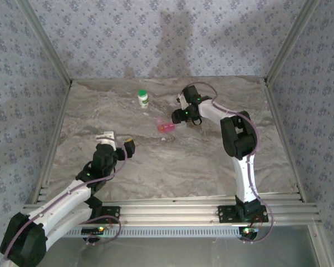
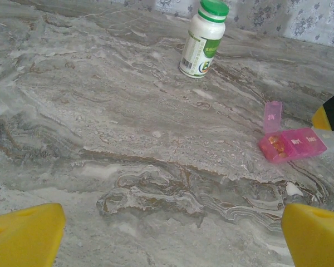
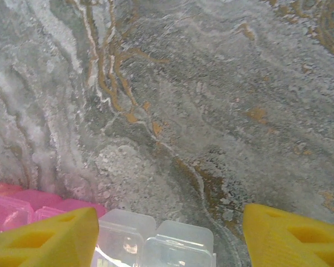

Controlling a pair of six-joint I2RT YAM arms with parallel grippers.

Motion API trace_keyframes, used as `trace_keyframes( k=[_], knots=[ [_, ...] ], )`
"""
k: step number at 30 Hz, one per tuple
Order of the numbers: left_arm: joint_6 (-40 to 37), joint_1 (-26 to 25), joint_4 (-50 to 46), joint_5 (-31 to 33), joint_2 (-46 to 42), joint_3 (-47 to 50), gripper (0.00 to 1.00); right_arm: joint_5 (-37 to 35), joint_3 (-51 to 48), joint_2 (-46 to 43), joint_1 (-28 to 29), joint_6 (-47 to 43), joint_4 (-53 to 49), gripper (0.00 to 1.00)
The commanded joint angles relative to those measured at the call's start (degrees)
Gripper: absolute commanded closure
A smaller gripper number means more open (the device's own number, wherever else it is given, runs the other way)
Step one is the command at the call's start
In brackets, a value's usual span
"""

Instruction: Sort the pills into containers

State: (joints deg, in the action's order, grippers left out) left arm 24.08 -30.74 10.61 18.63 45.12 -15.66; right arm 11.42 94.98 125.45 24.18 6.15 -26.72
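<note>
- The pill case (image 2: 294,144) lies mid-desk (image 2: 100,111) with its pink cells to the left and its clear cells to the right. One pink lid stands up, and something orange shows in the open cell.
- The right claw (image 3: 170,238) is spread wide and straddles the case's clear end. I cannot tell whether a finger touches the case.
- The bottle (image 2: 203,39) stands upright with its green cap on, behind and left of the case and well apart from it, with bare desk between them.
- The left claw (image 2: 170,239) is wide and empty, well above bare desk on the near side of the case.
- Patterned walls (image 1: 156,33) close in the desk on three sides.
</note>
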Motion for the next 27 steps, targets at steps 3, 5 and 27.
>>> trace_keyframes(
  k=[3,5,27],
  knots=[
    [0.18,0.37,0.76,-0.68,0.11,-1.65,0.01,3.00,-0.46,0.63,0.64,-2.97,-3.30,0.31],
    [0.27,0.43,0.73,-0.70,0.18,-1.65,0.01,4.16,-1.52,0.29,0.61,-3.32,-3.07,0.31],
    [0.36,0.41,1.18,0.58,1.64,-1.53,0.01,4.63,-1.29,-0.82,6.08,-6.14,-4.30,0.28]
  ],
)
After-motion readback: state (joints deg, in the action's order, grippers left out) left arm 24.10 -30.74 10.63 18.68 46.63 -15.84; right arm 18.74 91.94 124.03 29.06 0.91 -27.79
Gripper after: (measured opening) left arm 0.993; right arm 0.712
